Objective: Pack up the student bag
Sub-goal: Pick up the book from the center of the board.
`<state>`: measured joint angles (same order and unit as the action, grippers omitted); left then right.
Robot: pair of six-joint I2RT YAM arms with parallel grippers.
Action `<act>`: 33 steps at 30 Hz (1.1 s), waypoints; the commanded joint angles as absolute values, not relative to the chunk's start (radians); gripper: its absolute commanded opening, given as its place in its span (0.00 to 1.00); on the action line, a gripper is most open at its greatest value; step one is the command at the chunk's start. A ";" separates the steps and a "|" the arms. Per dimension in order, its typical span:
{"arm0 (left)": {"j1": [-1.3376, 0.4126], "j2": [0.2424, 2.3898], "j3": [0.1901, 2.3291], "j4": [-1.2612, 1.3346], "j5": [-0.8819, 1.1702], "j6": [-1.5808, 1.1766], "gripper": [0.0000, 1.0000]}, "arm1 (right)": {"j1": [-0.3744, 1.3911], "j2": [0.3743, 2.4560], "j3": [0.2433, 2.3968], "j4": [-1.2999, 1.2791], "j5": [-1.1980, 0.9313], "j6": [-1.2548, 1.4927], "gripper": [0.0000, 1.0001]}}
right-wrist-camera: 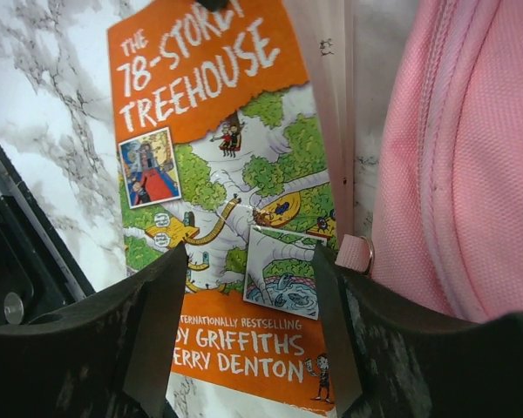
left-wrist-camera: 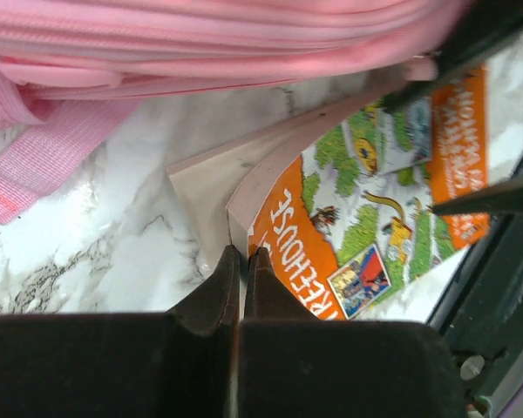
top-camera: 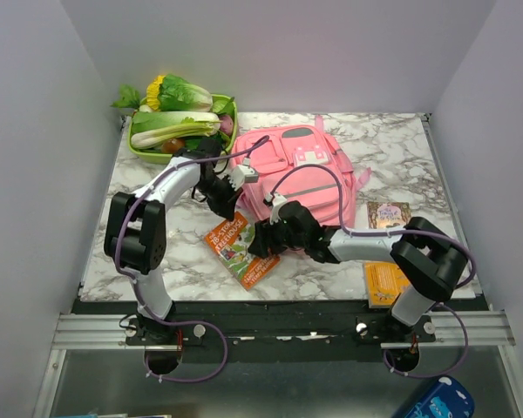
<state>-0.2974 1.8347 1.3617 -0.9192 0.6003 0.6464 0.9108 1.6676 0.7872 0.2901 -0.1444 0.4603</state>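
Note:
The pink student bag (top-camera: 301,170) lies flat on the marble table, and its side fills the top of the left wrist view (left-wrist-camera: 200,35). An orange "78-Storey Treehouse" book (top-camera: 241,248) lies just in front of it. My left gripper (top-camera: 220,198) is shut with its tips (left-wrist-camera: 244,254) pinching the corner of the book's cover (left-wrist-camera: 349,200), which curls up off the pale page beneath. My right gripper (top-camera: 266,235) is open and hovers over the book's lower half (right-wrist-camera: 235,200), with one finger (right-wrist-camera: 340,331) beside the bag (right-wrist-camera: 453,174).
A green basket of vegetables (top-camera: 179,122) stands at the back left. A small book (top-camera: 389,215) and an orange book (top-camera: 385,280) lie at the right, near my right arm. A pink strap ring (right-wrist-camera: 357,254) touches my right finger. The table's front rail (top-camera: 279,326) is close.

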 commanded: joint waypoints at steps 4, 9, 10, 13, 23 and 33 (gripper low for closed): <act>-0.319 1.669 1.447 -1.173 0.712 0.818 0.00 | 0.870 1.643 0.778 0.264 -0.045 0.377 0.73; -0.327 1.629 1.506 -1.264 0.710 0.859 0.00 | 0.850 1.589 0.761 0.296 -0.006 0.358 0.79; -0.330 1.626 1.519 -1.294 0.706 0.865 0.00 | 0.847 1.580 0.758 0.325 -0.006 0.354 0.79; -0.348 1.614 1.558 -1.330 0.689 0.877 0.00 | 0.842 1.560 0.749 0.415 -0.078 0.345 0.80; -0.431 1.595 1.699 -1.397 0.641 0.851 0.00 | 0.839 1.698 0.801 0.558 -0.239 0.373 1.00; -0.549 1.582 1.832 -1.470 0.591 0.813 0.00 | 0.839 1.683 0.769 0.718 -0.360 0.379 0.96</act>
